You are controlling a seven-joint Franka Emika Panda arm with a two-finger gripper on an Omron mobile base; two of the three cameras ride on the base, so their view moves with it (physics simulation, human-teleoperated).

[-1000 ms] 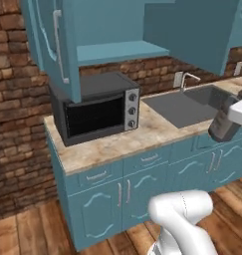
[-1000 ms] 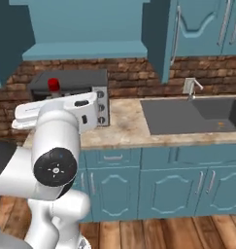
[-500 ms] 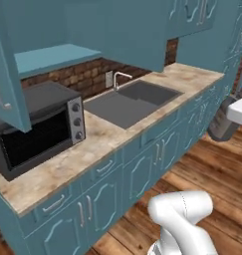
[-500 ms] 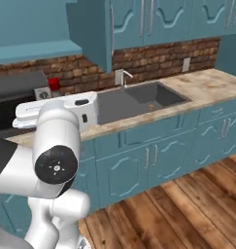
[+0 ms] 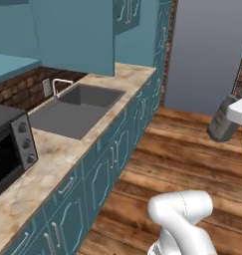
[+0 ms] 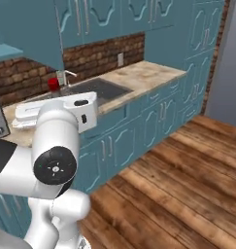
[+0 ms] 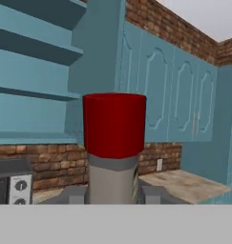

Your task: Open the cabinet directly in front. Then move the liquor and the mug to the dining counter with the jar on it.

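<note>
A: What is cut off or hidden?

B: The dark grey glass liquor bottle with a red cap [image 7: 114,143] hides its base and the gripper's fingertips behind the lower edge.

A: Anything else?

B: The black toaster oven [image 5: 8,149] runs off the left edge.

Tool [image 7: 112,193] roughly level, fingertips [image 7: 75,194] clamped either side of liquor [image 7: 113,143] — arm raised, forearm level.
</note>
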